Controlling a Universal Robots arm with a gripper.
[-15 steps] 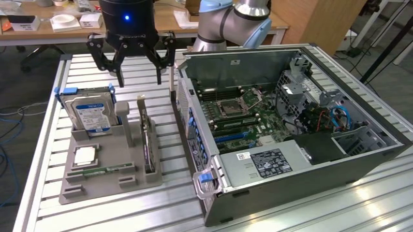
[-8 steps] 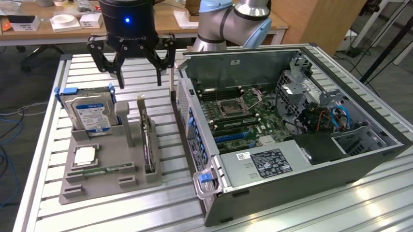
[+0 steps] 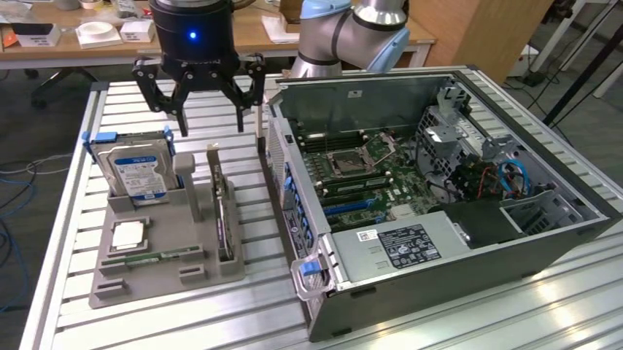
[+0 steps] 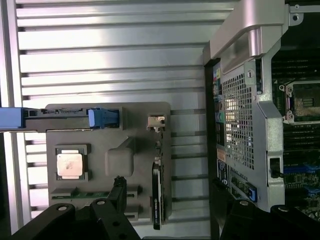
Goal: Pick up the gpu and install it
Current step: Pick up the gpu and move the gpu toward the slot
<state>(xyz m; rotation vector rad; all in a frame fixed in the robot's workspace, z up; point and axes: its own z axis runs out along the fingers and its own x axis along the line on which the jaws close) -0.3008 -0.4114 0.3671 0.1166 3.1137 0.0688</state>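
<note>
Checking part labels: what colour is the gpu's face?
The gpu is black; exterior view shows best.

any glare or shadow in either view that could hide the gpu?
Exterior view: glare patches on the table slats beside the open case, none on the gpu, which reads dark against its grey tray. Wrist view: bare slats beyond the tray reflect brightly; the gpu, seen edge-on, is dark with no glare; the case interior is dim.
</note>
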